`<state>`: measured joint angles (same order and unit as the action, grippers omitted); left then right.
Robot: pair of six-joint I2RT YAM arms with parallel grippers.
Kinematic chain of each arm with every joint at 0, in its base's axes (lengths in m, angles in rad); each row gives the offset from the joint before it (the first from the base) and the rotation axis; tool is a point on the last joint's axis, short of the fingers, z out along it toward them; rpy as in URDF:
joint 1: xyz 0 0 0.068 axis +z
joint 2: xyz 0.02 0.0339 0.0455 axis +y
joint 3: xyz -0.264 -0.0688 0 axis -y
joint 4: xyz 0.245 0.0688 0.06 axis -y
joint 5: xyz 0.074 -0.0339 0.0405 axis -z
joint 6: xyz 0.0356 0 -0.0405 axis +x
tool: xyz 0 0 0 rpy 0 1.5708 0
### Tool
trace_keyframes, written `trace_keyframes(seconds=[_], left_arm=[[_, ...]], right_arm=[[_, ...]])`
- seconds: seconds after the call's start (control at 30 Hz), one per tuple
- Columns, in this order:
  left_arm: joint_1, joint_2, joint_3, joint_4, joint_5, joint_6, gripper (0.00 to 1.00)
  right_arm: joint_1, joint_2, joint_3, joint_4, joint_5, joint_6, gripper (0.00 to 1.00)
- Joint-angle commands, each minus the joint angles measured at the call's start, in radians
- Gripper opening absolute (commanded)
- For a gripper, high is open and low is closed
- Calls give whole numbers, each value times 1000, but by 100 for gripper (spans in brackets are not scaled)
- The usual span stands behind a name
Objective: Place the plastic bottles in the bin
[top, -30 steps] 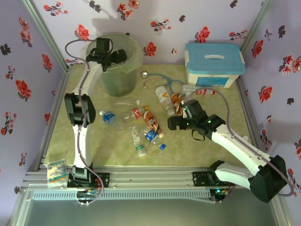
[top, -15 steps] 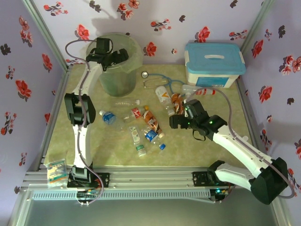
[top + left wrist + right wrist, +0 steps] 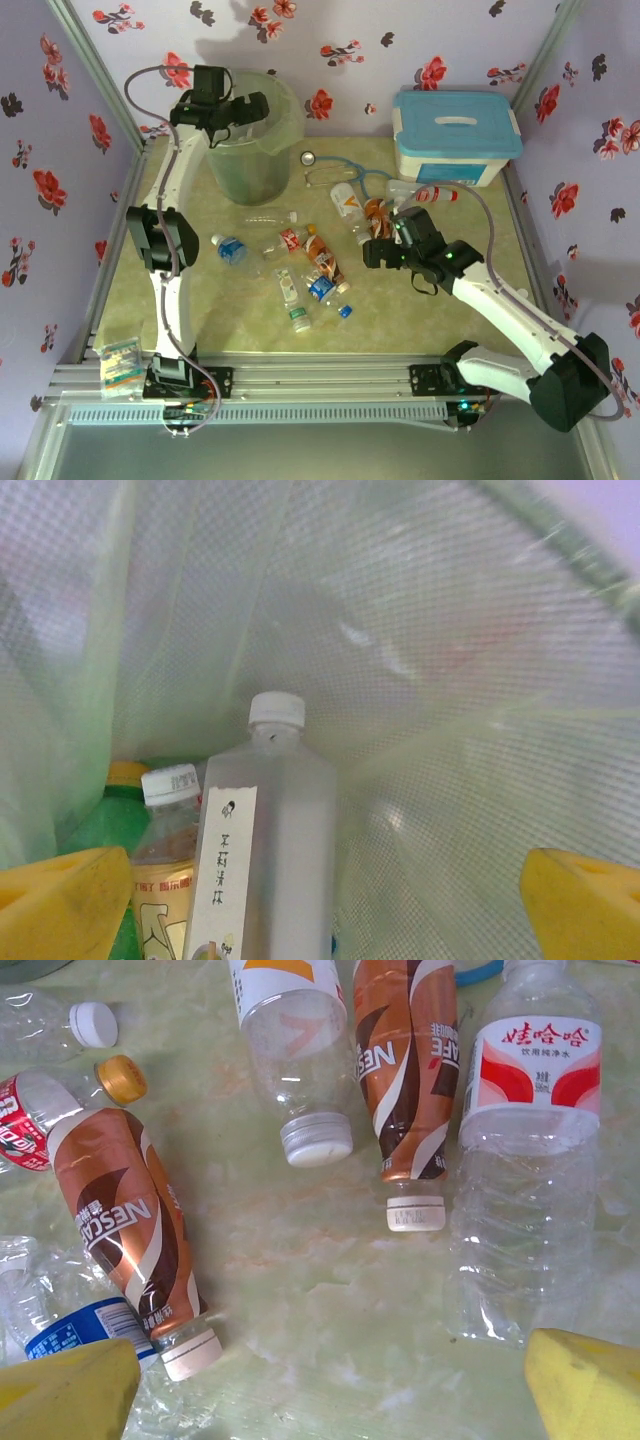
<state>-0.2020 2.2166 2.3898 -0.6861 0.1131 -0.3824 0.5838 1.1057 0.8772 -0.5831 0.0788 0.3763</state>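
The right gripper [image 3: 372, 255], jaws spread wide and empty, hovers beside the plastic bottles [image 3: 322, 262] scattered mid-table, a brown-labelled bottle [image 3: 405, 1070] lying lengthwise ahead, cap toward the jaws, while the left gripper [image 3: 245, 108], equally open and empty, hangs over the bin [image 3: 245, 170].

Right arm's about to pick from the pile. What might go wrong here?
The right gripper hangs open over closely packed bottles: closing beside the brown-label bottle may also catch the red-label water bottle, or roll either away. The stethoscope lies beside the far bottles; its tubing could snag.
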Motion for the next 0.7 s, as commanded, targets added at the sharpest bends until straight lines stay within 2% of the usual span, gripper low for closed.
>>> trace_keyframes(seconds=[0.0,0.07,0.2,0.3,0.4,0.5,0.67], left_arm=[[1,-60,82,-89,6,73,100],[5,-81,99,-111,5,108,100],[43,-158,92,-160,22,121,100],[57,-282,-3,-170,17,151,100],[55,-468,-227,-130,20,160,100],[54,-703,-563,-20,24,132,100],[51,-1071,-1047,137,42,-12,100]], right_arm=[[-6,80,84,-53,-32,-69,99],[-3,148,134,-71,-67,-103,99],[2,268,214,-58,-54,-127,95],[2,361,296,-83,-8,-149,92],[2,453,360,-77,-2,-183,92],[2,547,426,-76,-23,-204,90],[2,677,530,-93,-36,-226,85]])
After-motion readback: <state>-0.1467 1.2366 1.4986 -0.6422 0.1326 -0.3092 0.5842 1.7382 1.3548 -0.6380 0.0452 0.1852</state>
